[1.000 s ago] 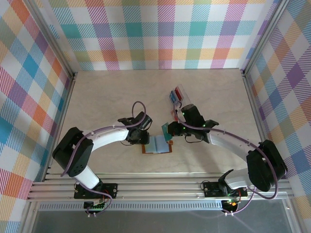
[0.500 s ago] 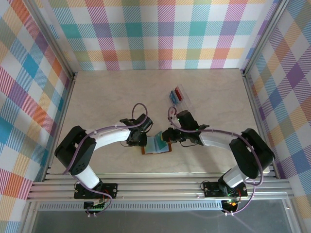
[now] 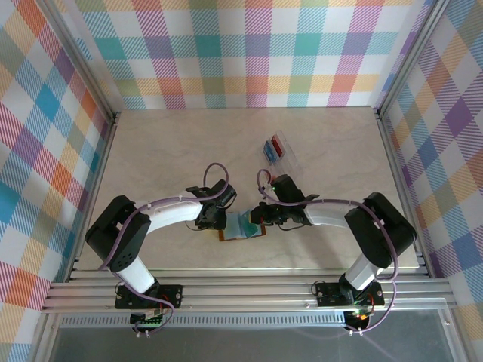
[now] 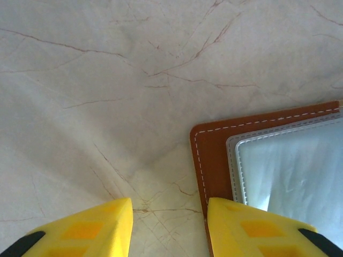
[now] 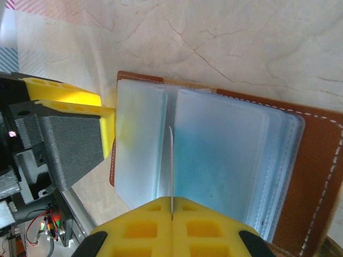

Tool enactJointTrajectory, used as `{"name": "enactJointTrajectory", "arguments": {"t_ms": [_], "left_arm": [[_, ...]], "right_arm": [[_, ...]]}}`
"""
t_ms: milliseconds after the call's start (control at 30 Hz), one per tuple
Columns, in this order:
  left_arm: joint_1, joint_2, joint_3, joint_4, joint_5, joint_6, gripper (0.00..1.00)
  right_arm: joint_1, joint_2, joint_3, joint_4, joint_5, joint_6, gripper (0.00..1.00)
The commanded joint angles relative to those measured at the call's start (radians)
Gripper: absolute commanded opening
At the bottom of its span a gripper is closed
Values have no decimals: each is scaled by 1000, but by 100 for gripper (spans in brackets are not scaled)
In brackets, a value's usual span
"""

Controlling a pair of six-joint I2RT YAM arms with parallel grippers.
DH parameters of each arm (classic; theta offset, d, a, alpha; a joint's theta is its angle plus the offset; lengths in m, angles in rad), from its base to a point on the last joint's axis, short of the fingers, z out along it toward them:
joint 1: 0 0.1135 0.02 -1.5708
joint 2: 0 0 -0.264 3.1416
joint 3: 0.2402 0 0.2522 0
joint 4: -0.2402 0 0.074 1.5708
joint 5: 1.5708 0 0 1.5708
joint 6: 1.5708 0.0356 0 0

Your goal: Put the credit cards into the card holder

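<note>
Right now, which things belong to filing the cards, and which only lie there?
Belong: brown card holder, teal card at it, red and blue cards in the clear plastic tray.
Only lying there: that tray itself.

I see my left gripper (image 4: 169, 217) parted along the bottom edge; its lower-right finger seems to overlap the corner of the card holder (image 4: 210, 160).

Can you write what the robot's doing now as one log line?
card holder: open on table | left end effector: open, finger at its edge | right end effector: shut on credit card, at clear pockets
</note>
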Motion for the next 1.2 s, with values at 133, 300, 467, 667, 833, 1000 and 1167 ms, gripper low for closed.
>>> {"name": "enactJointTrajectory", "arguments": {"t_ms": [133,300,467,667,833,1000,1167], "left_arm": [[-8,22,-28,-11,-15,-11,41],[-9,27,-32,-8,-10,-11,41],[-9,26,-32,-7,-7,-10,40],[-9,20,-45,-4,3,-11,40],[-9,10,-70,1,4,-10,37],[-8,13,-86,15,18,-8,35],[-9,23,-92,20,26,-2,32]], "right_arm": [[6,50,33,46,-85,15,0],[6,82,40,90,-129,28,0],[5,107,45,117,-152,35,0],[6,145,62,149,-138,52,0],[6,166,68,159,-74,53,0],[19,176,66,154,-1,47,0],[37,192,61,172,34,46,0]]}}
